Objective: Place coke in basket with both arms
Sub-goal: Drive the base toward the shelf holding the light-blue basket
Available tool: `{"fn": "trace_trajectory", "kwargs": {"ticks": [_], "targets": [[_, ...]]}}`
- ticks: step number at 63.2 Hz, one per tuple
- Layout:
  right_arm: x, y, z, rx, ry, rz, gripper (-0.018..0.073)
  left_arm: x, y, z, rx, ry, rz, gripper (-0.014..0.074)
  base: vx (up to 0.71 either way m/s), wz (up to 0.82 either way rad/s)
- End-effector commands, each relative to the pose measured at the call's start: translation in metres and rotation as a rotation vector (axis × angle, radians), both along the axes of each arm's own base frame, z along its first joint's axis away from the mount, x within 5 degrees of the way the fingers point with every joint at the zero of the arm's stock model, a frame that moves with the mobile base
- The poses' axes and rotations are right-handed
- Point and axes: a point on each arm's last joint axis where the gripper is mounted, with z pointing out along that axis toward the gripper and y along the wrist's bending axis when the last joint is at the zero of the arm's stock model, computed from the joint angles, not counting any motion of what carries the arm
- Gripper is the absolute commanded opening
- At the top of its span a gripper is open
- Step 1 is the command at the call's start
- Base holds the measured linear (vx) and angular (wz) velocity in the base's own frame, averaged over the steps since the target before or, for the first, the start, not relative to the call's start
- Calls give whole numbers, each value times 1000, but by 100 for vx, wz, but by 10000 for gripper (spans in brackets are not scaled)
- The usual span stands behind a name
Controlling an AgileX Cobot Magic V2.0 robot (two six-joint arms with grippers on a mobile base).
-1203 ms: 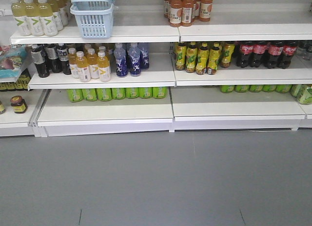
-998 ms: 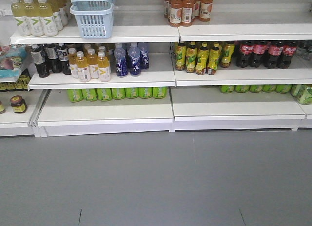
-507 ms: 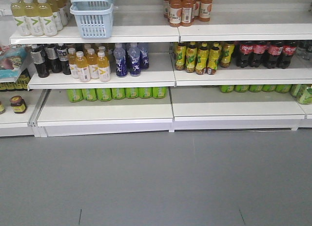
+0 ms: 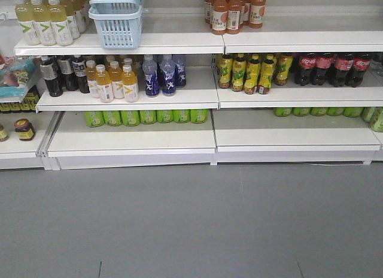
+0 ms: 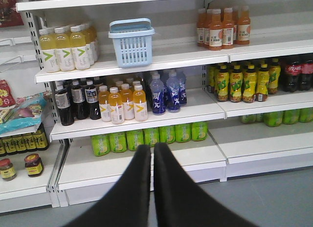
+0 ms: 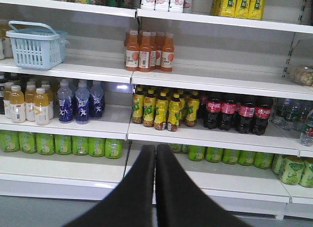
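Note:
Several coke bottles with red labels stand in a row at the right of the middle shelf, also seen in the right wrist view as coke bottles and at the edge of the left wrist view as coke bottles. The light-blue basket sits on the top shelf at left, basket, basket. My left gripper is shut and empty, well short of the shelves. My right gripper is likewise shut, holding nothing. Neither gripper shows in the front view.
Yellow-green drink bottles stand left of the basket. Orange bottles are on the top shelf right. Yellow bottles stand beside the coke. Blue bottles, amber bottles and dark bottles fill the middle shelf. Green cans line the bottom. Grey floor lies in front.
The whole shelf view has shifted slightly right and down in the front view, as if the camera moved a little. No gripper has taken hold of anything.

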Motion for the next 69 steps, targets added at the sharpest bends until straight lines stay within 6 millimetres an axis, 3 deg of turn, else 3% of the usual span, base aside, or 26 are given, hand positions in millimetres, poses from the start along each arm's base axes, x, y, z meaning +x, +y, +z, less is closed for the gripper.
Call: {"fn": "trace_trajectory", "kwargs": {"ticks": [1, 69], "targets": [[0, 2, 1, -21, -57, 15, -5, 0, 0, 5, -16, -79, -5, -6, 10, 5], [0, 2, 1, -21, -57, 15, -5, 0, 0, 5, -16, -79, -5, -6, 18, 5]]}}
